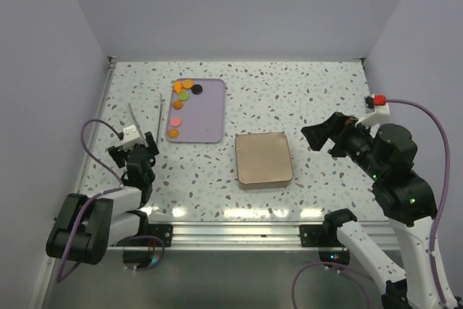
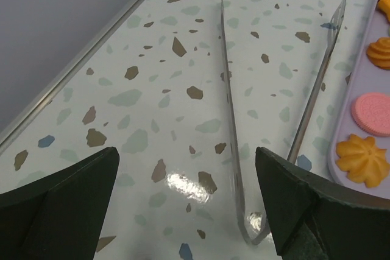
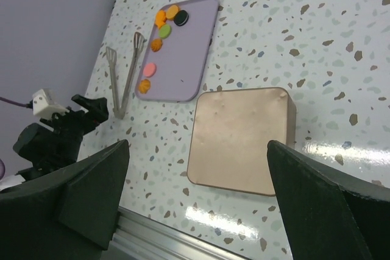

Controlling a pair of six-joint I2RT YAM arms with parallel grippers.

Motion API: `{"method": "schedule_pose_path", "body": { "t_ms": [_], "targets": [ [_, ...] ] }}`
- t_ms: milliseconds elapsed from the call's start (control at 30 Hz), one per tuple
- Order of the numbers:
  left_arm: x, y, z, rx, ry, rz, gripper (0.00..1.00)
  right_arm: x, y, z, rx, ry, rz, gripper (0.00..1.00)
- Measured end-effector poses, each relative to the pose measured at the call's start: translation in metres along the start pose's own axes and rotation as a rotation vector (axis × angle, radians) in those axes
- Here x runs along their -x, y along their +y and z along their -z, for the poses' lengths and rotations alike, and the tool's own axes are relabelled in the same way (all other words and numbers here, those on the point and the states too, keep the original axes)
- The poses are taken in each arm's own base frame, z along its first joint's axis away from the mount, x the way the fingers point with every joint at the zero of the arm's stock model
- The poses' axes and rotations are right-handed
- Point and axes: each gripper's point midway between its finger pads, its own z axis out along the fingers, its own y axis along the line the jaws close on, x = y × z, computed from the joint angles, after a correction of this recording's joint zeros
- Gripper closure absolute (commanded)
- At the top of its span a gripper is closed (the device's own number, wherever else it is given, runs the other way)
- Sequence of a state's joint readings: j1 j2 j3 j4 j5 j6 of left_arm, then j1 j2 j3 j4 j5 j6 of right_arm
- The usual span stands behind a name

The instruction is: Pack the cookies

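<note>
1. When you look down from above, you see the cookies (image 1: 184, 95) lying on the flat lilac tray (image 1: 206, 117), at the far left of the speckled table (image 1: 325, 92).
2. You can count them in a line down the tray's left side. Orange ones, a green one and a black one sit at the far end. A pink one and an orange star sit at the near end.
3. Your left gripper (image 1: 136, 151) is low on the table, near the tray's near left corner. Its fingers are spread wide and hold nothing.
4. You see thin metal tongs (image 2: 228, 89) lying flat, just left of the tray. Their joined end points at the left gripper and lies close by one of its fingers.
5. Your right gripper (image 1: 318, 139) hangs above the table, to the right of the tan square box (image 1: 264, 158). Its fingers are wide apart too, with nothing held.
6. You see the box in the middle, near the tray's near right corner. Its lid is shut.
7. You can see no cookie in the box or in either gripper.
</note>
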State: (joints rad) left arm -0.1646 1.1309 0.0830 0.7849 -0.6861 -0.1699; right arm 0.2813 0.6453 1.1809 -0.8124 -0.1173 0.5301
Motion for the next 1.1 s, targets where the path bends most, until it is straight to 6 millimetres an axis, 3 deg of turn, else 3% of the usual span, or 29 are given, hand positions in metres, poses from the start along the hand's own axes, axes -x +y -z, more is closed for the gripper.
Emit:
{"method": "schedule_pose_path", "body": {
  "t_ms": [267,433,500,1100],
  "targets": [
    [0.013,-0.023,-0.029,-0.121,-0.064,0.034,0.0,-0.006,-0.007,-0.023,-0.023,0.035,-0.006,0.01],
    [-0.003,-0.049,-0.031,-0.269,-0.037,-0.034,0.0,-0.015,-0.019,-0.043,-0.069,0.077,-0.012,0.01],
    [0.002,-0.054,-0.031,-0.297,-0.057,-0.039,0.0,-0.02,-0.023,-0.05,-0.079,0.091,-0.017,0.01],
    [0.014,-0.064,-0.029,-0.335,-0.108,-0.052,0.0,-0.035,-0.031,-0.071,-0.083,0.1,-0.087,0.01]
  ]
}}
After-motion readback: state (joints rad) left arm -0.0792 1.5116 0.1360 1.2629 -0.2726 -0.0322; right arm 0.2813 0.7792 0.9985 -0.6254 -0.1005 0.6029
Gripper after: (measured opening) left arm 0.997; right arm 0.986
